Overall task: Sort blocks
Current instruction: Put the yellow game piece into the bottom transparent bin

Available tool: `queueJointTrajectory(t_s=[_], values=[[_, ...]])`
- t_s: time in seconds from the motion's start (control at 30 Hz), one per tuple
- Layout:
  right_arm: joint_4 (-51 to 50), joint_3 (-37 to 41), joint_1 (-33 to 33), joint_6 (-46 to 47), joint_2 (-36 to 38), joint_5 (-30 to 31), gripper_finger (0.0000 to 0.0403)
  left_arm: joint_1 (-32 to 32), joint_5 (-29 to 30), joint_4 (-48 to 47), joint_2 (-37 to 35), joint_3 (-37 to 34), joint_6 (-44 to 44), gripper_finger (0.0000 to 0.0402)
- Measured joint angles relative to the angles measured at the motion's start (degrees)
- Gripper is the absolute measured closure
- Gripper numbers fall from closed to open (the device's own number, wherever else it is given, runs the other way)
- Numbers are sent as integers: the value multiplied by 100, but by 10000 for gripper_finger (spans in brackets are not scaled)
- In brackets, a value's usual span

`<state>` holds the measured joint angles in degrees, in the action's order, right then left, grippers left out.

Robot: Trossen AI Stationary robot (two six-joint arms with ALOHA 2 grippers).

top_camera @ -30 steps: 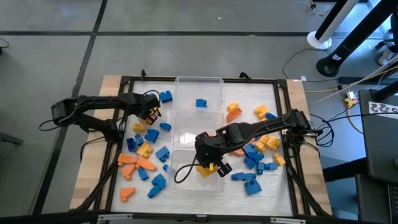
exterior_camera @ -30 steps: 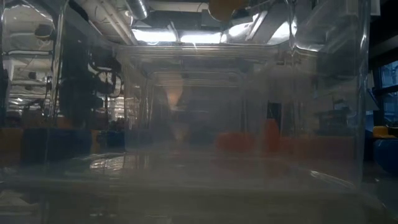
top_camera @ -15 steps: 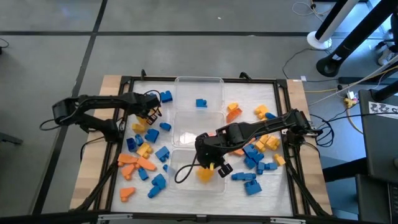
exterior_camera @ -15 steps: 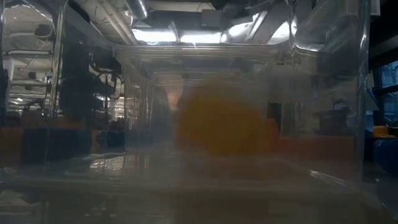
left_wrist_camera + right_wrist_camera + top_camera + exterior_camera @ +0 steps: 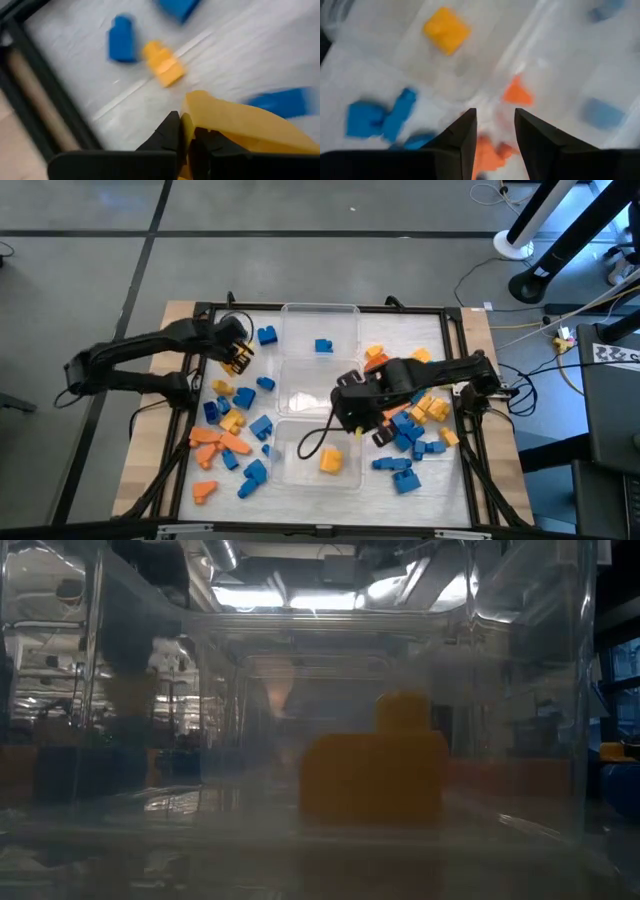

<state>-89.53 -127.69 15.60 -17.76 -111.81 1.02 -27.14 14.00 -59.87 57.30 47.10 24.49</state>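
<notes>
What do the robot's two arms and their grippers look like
Both arms are dark, nearly black, slim and jointed. The left gripper and right gripper each end in two black tapered fingers. Thin black cables trail from both arms across the table.

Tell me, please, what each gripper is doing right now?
Left gripper: shut on a yellow block.
Right gripper: open, holding nothing.

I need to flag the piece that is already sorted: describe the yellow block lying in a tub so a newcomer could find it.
Three clear tubs run in a row down the middle of the table; take the nearest tub, at the front edge. The yellow block lies alone inside it, just in front of the right gripper. Every other yellow piece, except the one in the left gripper, lies loose on the table.
</notes>
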Motion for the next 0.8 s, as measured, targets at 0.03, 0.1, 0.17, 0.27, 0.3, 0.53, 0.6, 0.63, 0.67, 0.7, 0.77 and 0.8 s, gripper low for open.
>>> queueJointTrajectory(t_s=[0.03,0.1,0.17,0.27,0.3,0.53,0.6,0.63,0.67,0.7,0.77,0.8], values=[[-3,-23,1,-4,65,77,271,5,-184,5,-157,113,-27,396],[-36,-113,-23,-6,127,106,271,45,-570,1,-452,338,24,397],[-40,-116,-65,-4,237,120,271,117,-866,36,-733,566,158,398],[-46,-108,-172,-120,363,216,271,332,-1173,218,-1151,811,532,397],[-44,-108,-233,-183,401,315,271,426,-1253,309,-1270,858,700,398],[-50,-103,-731,-372,938,891,272,1589,-1546,1698,-1675,871,1940,398],[-50,-103,-938,-370,1126,1065,272,2013,-1505,2184,-1577,869,2031,398],[-51,-103,-1051,-367,1220,1154,272,2221,-1465,2449,-1501,869,2034,398],[-48,-103,-1170,-369,1316,1241,272,2434,-1425,2696,-1401,869,2015,398],[-52,-103,-1288,-371,1424,1311,272,2652,-1365,2946,-1276,869,1965,398],[-51,-103,-1542,-367,1608,1407,272,3045,-1254,3447,-992,864,1789,397],[-53,-103,-1679,-362,1689,1420,272,3223,-1226,3685,-831,864,1677,396]])
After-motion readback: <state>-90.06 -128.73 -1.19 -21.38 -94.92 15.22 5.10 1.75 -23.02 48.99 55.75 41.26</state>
